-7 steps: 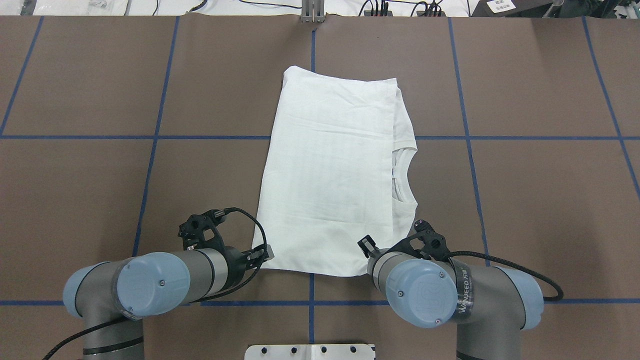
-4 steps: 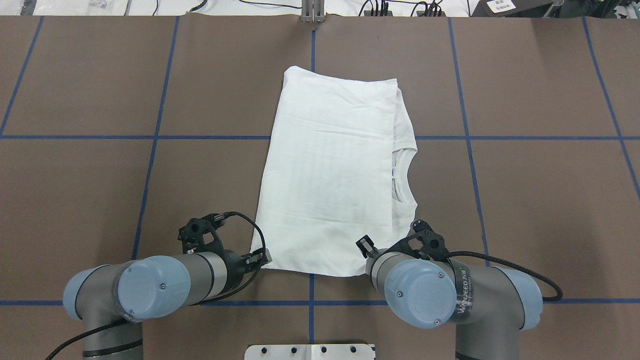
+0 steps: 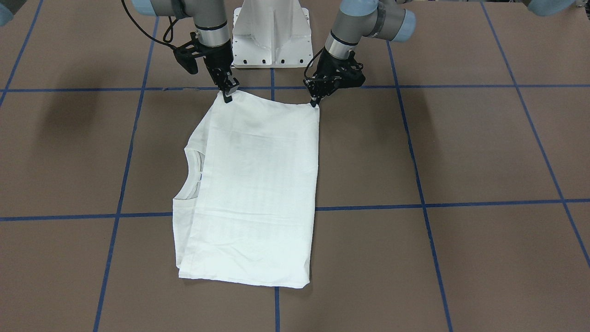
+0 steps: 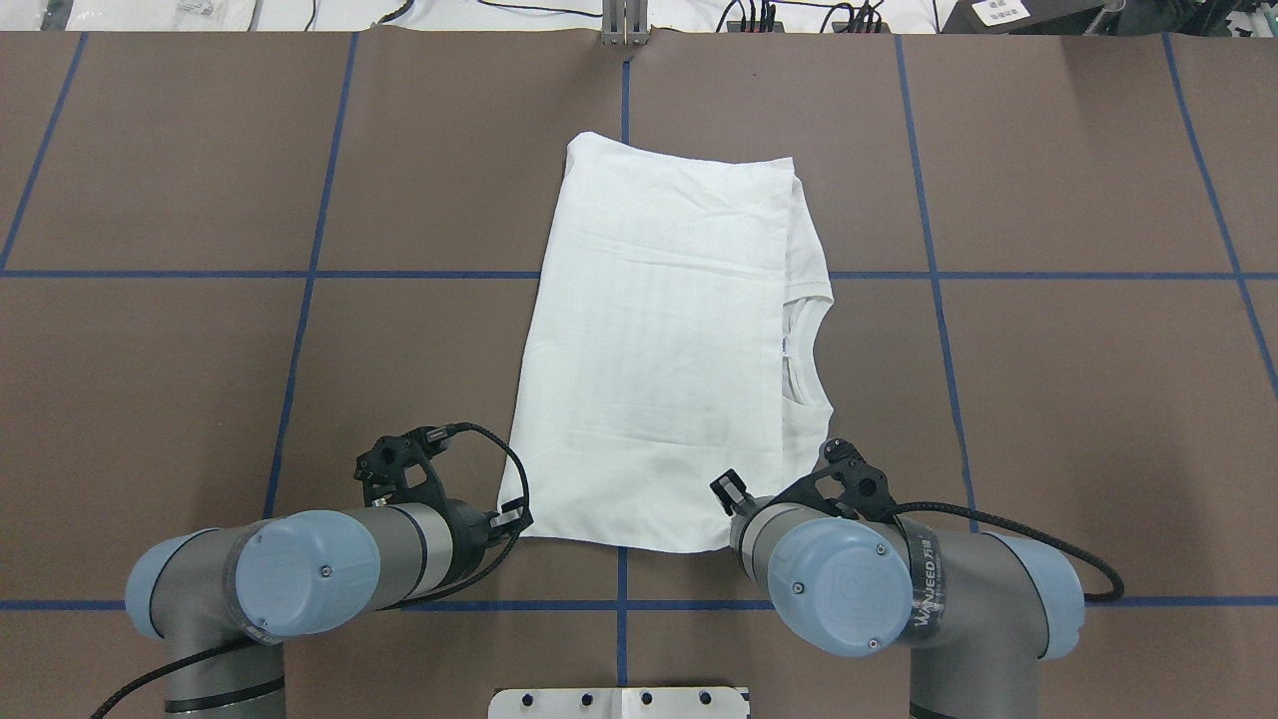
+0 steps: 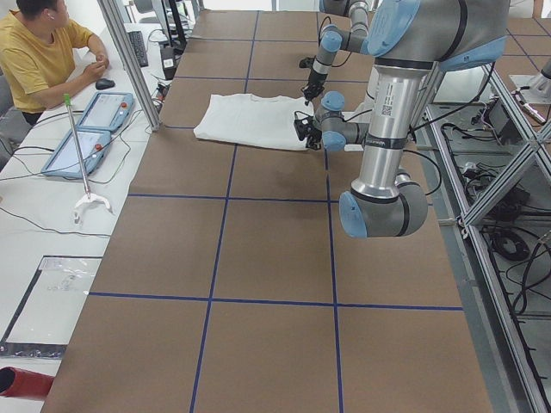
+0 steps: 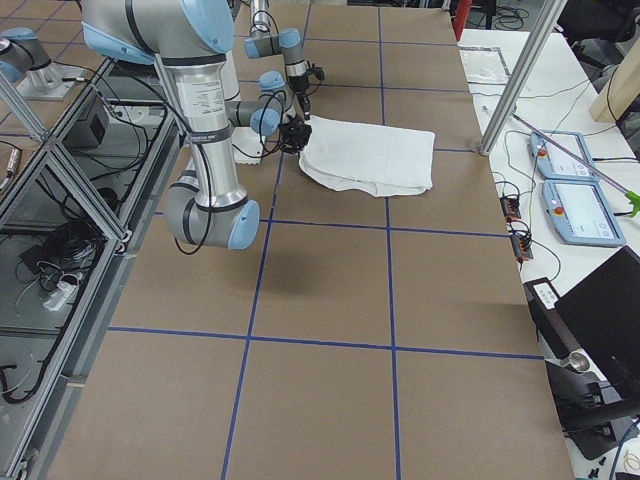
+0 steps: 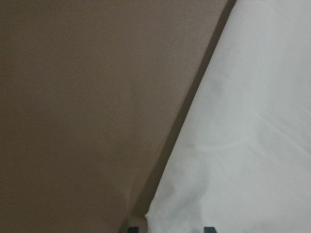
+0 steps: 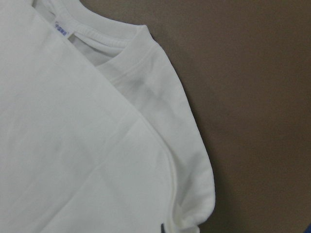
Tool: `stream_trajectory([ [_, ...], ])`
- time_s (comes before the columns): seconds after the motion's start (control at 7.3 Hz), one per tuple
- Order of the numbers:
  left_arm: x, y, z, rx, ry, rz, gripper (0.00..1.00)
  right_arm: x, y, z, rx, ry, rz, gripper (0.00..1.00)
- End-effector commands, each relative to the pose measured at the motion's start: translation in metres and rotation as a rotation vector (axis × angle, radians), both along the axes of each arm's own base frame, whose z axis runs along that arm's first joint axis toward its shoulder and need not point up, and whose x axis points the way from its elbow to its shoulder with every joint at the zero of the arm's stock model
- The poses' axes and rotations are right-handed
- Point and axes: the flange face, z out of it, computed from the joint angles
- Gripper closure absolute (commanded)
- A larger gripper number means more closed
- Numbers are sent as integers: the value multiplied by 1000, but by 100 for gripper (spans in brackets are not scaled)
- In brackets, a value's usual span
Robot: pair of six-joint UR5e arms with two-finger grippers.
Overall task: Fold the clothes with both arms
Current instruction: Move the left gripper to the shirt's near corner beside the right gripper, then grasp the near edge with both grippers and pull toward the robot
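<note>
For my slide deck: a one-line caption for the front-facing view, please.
Left tool and right tool at the robot-side corners of a folded white shirt.

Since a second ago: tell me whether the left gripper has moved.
Yes. The left gripper has slid slightly back toward the robot, closer to the near blue tape line.

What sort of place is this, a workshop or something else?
Most likely a robotics lab, not a home: a left arm and right arm work on a white shirt on a table marked with a blue tape grid, while a person sits beside control tablets.
</note>
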Motion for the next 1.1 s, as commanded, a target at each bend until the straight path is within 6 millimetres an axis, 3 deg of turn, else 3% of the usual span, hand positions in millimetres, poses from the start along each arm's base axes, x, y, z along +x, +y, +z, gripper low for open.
stream_trajectory([
  [0.0,-7,0,-13,4,28,3,100,0,0,-3,1,-5,0,100],
  [0.27,-36,9,-40,4,96,1,100,14,4,-15,7,-37,-4,100],
  [0.69,-52,59,-75,-134,205,18,100,37,28,-38,10,-54,-44,100],
  [0.96,-84,76,-113,-207,283,18,100,84,39,-39,19,-86,-60,100],
])
